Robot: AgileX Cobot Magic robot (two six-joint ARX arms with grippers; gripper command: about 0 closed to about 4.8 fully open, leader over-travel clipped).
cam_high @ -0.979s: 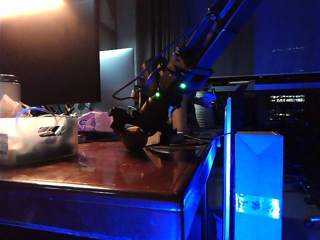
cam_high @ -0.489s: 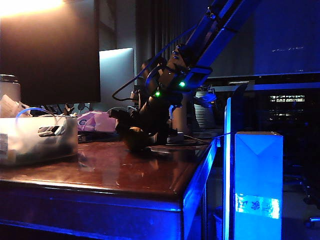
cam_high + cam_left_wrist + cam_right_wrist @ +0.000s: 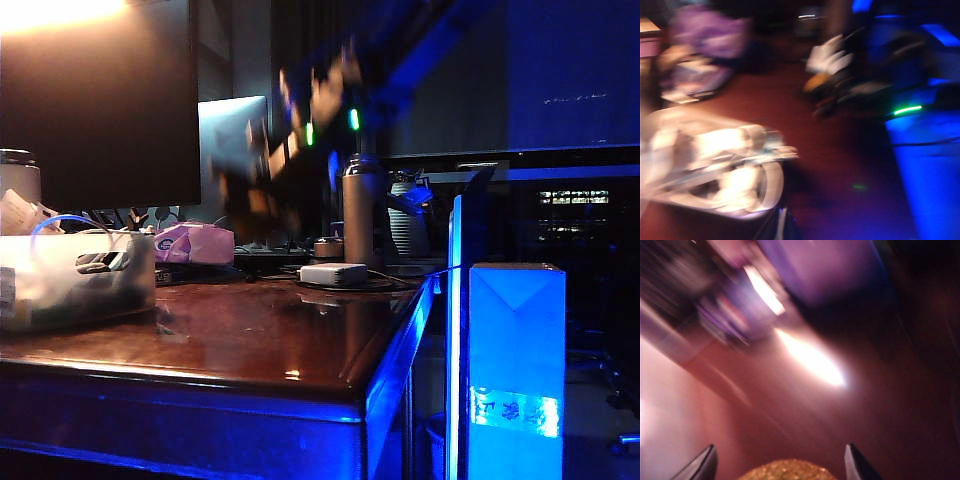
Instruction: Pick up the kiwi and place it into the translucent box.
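Observation:
The kiwi [image 3: 787,470], brown and speckled, sits between the two dark fingertips of my right gripper [image 3: 780,447], which is shut on it. In the exterior view the right gripper [image 3: 245,188] is a blur well above the tabletop, behind the table's middle, and the kiwi cannot be made out in that blur. The translucent box [image 3: 60,292] stands at the table's left end with a blue loop over it; the left wrist view shows it [image 3: 767,186] close below, blurred. Only a dark sliver of my left gripper [image 3: 782,229] shows, its jaws unreadable.
A pink tissue packet [image 3: 195,243] lies behind the box. A white adapter [image 3: 335,273] and a metal bottle [image 3: 362,212] stand at the back of the table. A glowing blue carton [image 3: 517,360] stands off the table's right edge. A dark monitor [image 3: 100,100] fills the back left.
The right gripper closed round the kiwi on the table, then swung up and left with it. The spot where the kiwi lay is now bare.

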